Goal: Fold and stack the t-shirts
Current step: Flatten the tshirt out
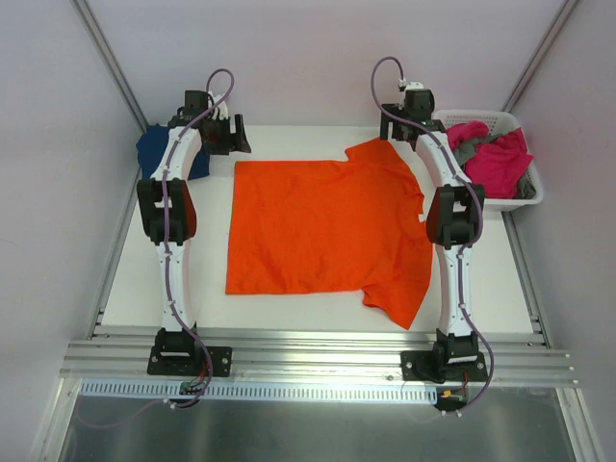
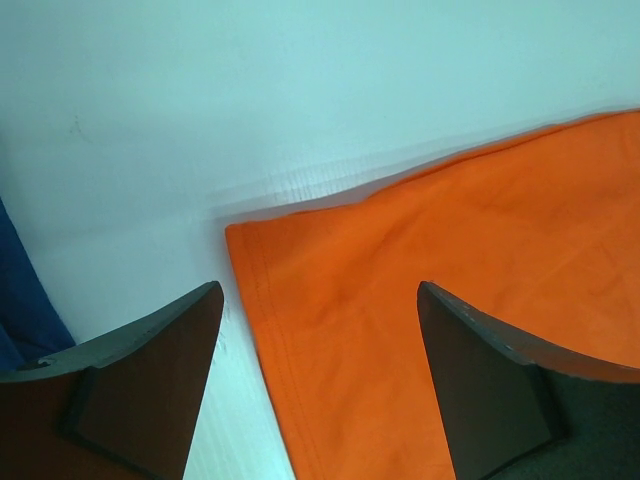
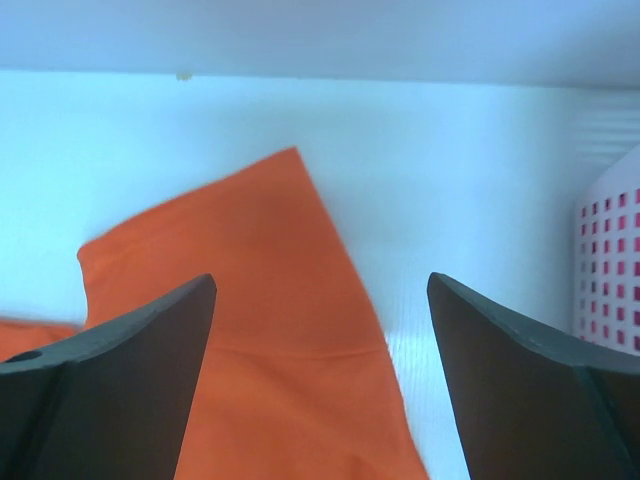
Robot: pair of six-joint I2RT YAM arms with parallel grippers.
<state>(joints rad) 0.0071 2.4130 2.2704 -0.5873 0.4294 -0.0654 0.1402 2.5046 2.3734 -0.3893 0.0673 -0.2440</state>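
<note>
Top view: orange t-shirt point(image 1: 327, 226) lies spread flat in the middle of the table point(image 1: 164, 279), turned sideways. Hem edge is at 9 o'clock and neck end at 3 o'clock. One sleeve points to 1 o'clock, the other to 5 o'clock, and the near sleeve ends close to the right arm's base

Left gripper point(image 1: 229, 135) is at 11 o'clock from the shirt's centre, by the far hem corner. In the left wrist view its jaws stand wide apart with nothing between them. The hem corner lies on the table under the gap, and the stitched hem runs down toward 6 o'clock between the two fingers point(image 2: 150, 380). No grip on the cloth; can't tell whether the tips touch the table

Right gripper point(image 1: 412, 104) is at 1 o'clock from the shirt's centre, over the far sleeve. In the right wrist view its jaws are also spread wide and empty. The sleeve tip lies flat below the gap, more toward the 9 o'clock finger point(image 3: 120, 380), with bare table on the other side

Navy t-shirt point(image 1: 159, 144) is folded at 10 o'clock on the far-left corner of the table, partly hidden behind the left arm and apart from the orange one. A blue sliver of it shows at the 9 o'clock edge of the left wrist view

White basket point(image 1: 520, 197) is at 2 o'clock by the far-right corner. Pink t-shirt point(image 1: 500, 159) and grey t-shirt point(image 1: 469, 151) are heaped inside it, unfolded. Its slotted wall shows at 3 o'clock in the right wrist view, pink visible through the holes
</note>
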